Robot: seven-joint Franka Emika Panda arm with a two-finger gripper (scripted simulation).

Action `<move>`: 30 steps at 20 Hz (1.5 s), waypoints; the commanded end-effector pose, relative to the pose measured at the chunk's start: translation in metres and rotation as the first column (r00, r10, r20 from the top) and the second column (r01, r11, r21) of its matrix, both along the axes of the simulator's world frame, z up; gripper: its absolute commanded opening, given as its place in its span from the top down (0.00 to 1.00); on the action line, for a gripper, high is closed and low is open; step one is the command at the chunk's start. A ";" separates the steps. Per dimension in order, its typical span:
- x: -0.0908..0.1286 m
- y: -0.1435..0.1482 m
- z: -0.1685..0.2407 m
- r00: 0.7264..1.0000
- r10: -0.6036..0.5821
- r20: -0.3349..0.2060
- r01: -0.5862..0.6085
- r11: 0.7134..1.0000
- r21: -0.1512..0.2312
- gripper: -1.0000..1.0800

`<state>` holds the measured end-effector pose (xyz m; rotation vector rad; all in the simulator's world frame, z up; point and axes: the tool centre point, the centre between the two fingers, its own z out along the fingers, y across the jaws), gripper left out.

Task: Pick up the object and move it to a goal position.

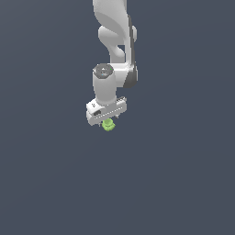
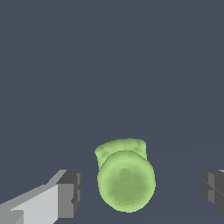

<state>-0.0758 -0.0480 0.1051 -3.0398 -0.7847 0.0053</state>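
Object (image 2: 126,180): I see a roundish green lump, no clear long axis, between my gripper's (image 2: 142,188) wide-apart fingers (image 2: 70,192), untouched; plain grey surface.

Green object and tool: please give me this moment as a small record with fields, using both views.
object: lime-green roundish lump, a smaller knob on one side
tool: open, one finger on each side of the object
contact: none visible; a gap shows between each pad and the object
exterior view: object peeks out just under the white tool bar
surface: plain dark grey
goal marker: none visible
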 end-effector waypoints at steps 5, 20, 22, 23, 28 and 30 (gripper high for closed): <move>-0.015 -0.005 -0.010 0.994 0.107 0.003 -0.107 0.994 -0.001 0.04; -0.023 -0.007 -0.023 0.988 0.155 0.003 -0.155 0.988 -0.001 0.04; -0.023 -0.007 -0.030 0.988 0.156 0.004 -0.156 0.988 -0.001 0.04; -0.023 -0.007 -0.034 0.988 0.156 0.004 -0.156 0.988 -0.001 0.04; -0.024 -0.006 -0.056 0.987 0.158 0.004 -0.158 0.987 -0.001 0.04; -0.024 -0.007 -0.062 0.987 0.158 0.004 -0.158 0.987 -0.001 0.04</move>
